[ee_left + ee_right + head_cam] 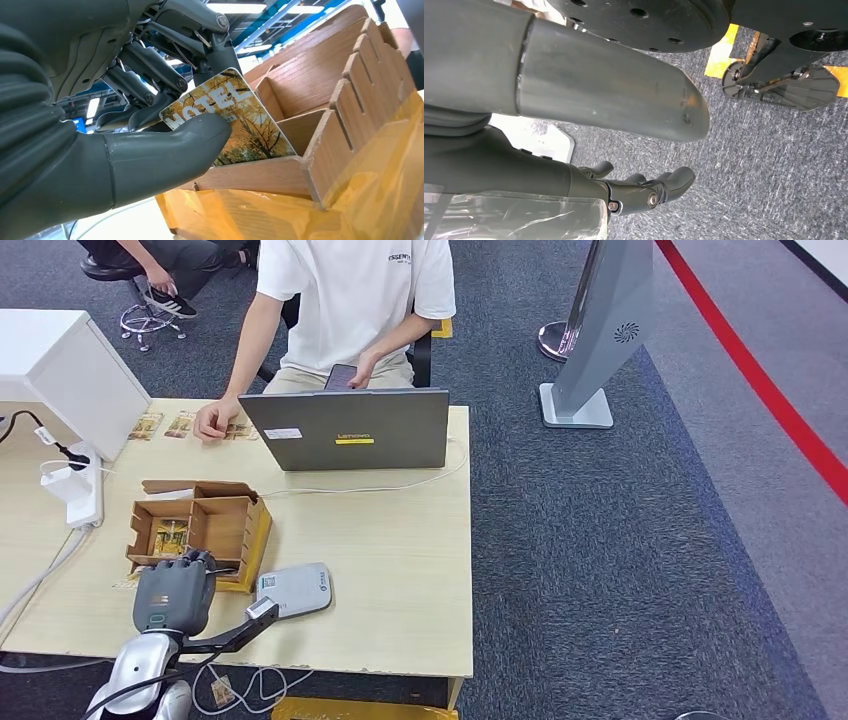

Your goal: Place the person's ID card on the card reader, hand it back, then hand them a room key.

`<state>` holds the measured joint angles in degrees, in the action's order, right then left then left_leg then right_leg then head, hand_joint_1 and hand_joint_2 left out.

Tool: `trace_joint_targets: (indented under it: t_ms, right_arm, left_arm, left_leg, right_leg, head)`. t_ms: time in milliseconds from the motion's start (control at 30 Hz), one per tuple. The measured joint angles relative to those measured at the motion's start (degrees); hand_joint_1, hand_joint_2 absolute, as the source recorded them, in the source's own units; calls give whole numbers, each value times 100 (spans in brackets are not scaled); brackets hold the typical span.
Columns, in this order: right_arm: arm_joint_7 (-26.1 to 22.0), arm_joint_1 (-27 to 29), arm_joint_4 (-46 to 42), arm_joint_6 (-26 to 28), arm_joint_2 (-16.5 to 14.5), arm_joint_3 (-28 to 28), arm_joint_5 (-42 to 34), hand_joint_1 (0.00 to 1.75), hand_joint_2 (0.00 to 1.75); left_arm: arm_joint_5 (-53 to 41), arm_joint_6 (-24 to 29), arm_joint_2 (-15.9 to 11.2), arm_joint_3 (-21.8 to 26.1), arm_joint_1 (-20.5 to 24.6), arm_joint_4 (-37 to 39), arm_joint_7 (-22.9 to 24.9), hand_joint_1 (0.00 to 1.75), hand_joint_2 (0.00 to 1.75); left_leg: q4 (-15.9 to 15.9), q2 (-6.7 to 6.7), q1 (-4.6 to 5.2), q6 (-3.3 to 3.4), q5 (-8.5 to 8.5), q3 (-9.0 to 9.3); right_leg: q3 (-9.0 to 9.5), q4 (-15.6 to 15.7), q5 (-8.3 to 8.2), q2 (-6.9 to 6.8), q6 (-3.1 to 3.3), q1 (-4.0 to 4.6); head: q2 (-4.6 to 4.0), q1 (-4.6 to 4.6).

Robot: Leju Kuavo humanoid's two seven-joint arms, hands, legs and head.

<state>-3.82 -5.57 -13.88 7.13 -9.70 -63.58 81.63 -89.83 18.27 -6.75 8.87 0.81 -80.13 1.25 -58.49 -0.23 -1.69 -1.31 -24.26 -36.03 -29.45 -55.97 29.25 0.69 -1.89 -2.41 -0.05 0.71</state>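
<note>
My left hand (175, 590) is at the near edge of the wooden card box (215, 515) on the table. In the left wrist view the thumb and fingers of that hand (150, 150) pinch a room key card (240, 117), printed with HOTEL and yellow leaves, just above a box compartment (310, 85). The grey card reader (293, 590) lies flat right of the hand with nothing on it. The person's hand (212, 422) rests among several small cards (165, 425) at the far table edge. My right hand (599, 90) hangs over the carpet, fingers apart and holding nothing.
A closed-backed grey laptop (345, 428) stands between the box and the seated person, its cable trailing across the table (400, 570). A white power strip (75, 490) and a white cabinet (60, 370) sit at the left. A grey kiosk stand (600, 330) is on the carpet at right.
</note>
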Motion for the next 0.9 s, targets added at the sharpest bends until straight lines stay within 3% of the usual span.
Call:
trace_joint_targets:
  t_ms: [233,433,633,767,900]
  right_arm:
    - [4,-1,0,2,1,-4,-4,0,0]
    - [57,-4,-1,34,0,-83,-121,0,0]
    - [114,-5,-13,119,-1,-258,-320,0,0]
    - [91,-4,-22,120,-4,-362,-374,0,0]
    - [82,-4,-28,120,-5,-410,-386,0,0]
  left_arm:
    - [0,36,18,12,-6,-51,209,175,175]
    - [-2,-559,128,-152,-103,-732,144,175,175]
    - [246,-1129,244,-1046,-341,-2149,-284,175,175]
    - [918,-1421,15,-1715,-230,-2980,-334,175,175]
    - [1193,-1619,-194,-1960,40,-3451,-312,175,175]
  left_leg:
    - [0,0,-1,0,0,0]
    - [-1,0,0,0,0,0]
    - [-3,-1,2,0,0,-2]
    - [-3,-1,-1,-1,1,0]
    - [-1,0,-4,-7,5,4]
  right_leg:
    - [-2,0,0,0,0,0]
    - [-3,0,0,0,0,-1]
    - [-2,1,-1,-1,-1,-2]
    - [-5,0,-1,-1,-1,1]
    - [-3,-4,-2,0,0,3]
  head:
    - [1,-1]
    - [1,0]
    - [1,-2]
    - [0,0]
    - [1,1]
